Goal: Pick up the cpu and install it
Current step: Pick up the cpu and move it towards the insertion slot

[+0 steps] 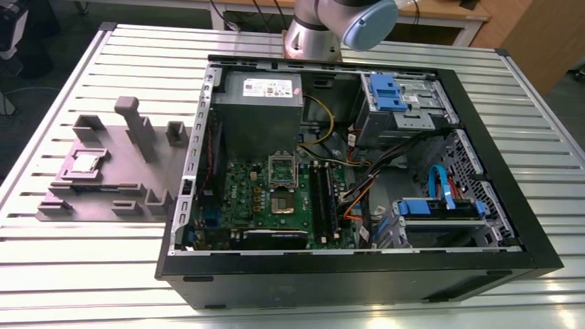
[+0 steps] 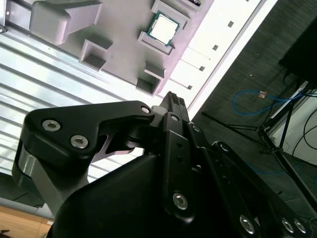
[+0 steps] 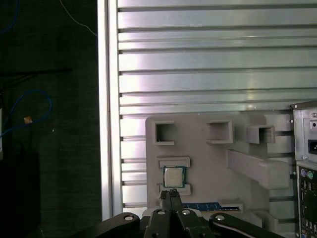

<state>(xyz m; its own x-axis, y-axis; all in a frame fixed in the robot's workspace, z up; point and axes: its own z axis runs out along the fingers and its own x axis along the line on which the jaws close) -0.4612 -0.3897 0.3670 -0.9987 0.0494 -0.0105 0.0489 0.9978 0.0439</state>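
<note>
Silver-topped cpu (image 1: 87,162) sits flat in its square pocket on the grey holder plate (image 1: 119,188), at the exterior view's left, well apart from the open computer case (image 1: 366,271). Both wrist views show it the same way: seated, level, nothing touching it (image 3: 174,176) (image 2: 162,29).

Progress: pick-up not yet done, install not yet done. The socket (image 1: 282,195) on the green board (image 1: 246,205) inside the case looks unfilled, with its metal frame (image 1: 281,166) beside it; I cannot tell from here how far that frame is swung up. Judgement: task is at its very start, with approach, grasp, carry and seating all left.

Claw (image 3: 171,194): the two black fingers are pressed together at the tips and have hold of nothing. The second wrist view agrees (image 2: 174,99), with no gap between the tips and nothing pinched.

Pose: the claw hangs clear above the slatted metal table (image 1: 366,295), pointing down toward the holder plate (image 3: 208,158). In the first wrist view the tips line up near the cpu's edge but are apart from it. In the exterior view the arm's grey elbow joint (image 1: 343,24) stands at the far side of the table, behind the case.
</note>
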